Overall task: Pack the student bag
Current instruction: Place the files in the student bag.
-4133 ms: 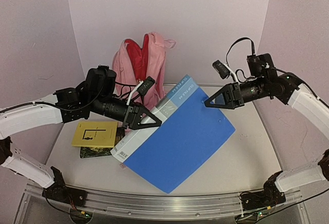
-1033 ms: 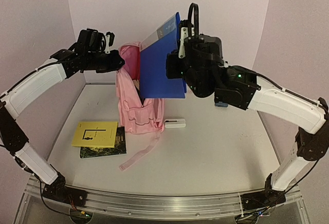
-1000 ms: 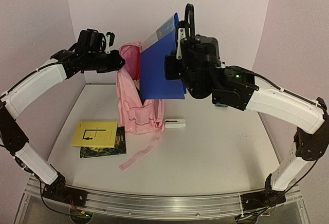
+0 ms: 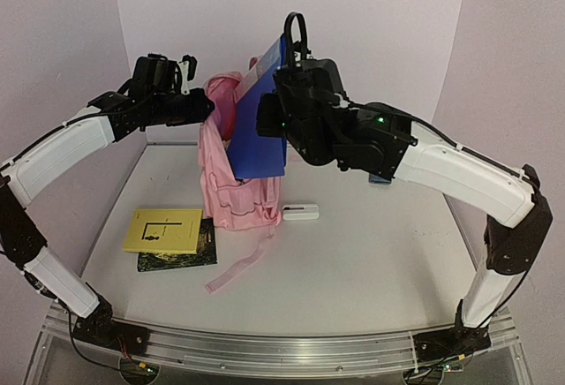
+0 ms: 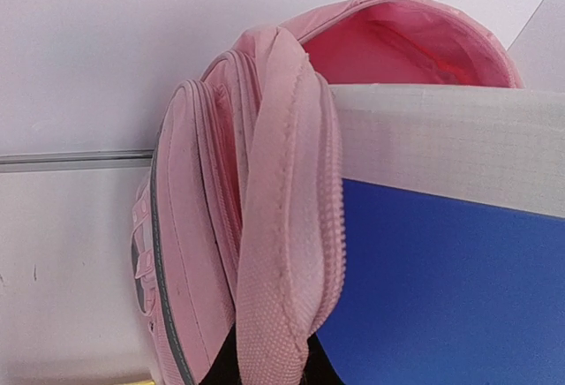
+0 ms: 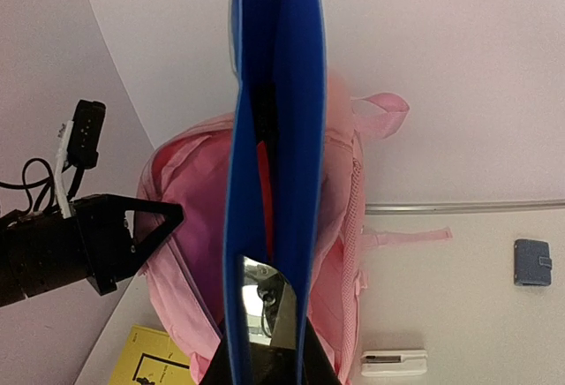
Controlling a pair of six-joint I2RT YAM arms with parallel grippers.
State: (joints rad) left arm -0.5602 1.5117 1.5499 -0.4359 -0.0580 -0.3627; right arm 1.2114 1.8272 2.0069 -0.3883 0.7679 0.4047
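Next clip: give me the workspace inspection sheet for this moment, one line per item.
Surface: white table, flat.
Job's things: student bag upright with its main compartment open. The blue folder is upright, lower end at the bag's mouth; how far in cannot be told.
Clutter: yellow book lying on a dark book; white device beside the bag; blue-grey pouch further right.
Grippers: left gripper shut on the bag's rim; right gripper shut on the folder.
Cables: black loop standing up at the right wrist.
Surroundings: plain pale walls; metal rail at the near edge.
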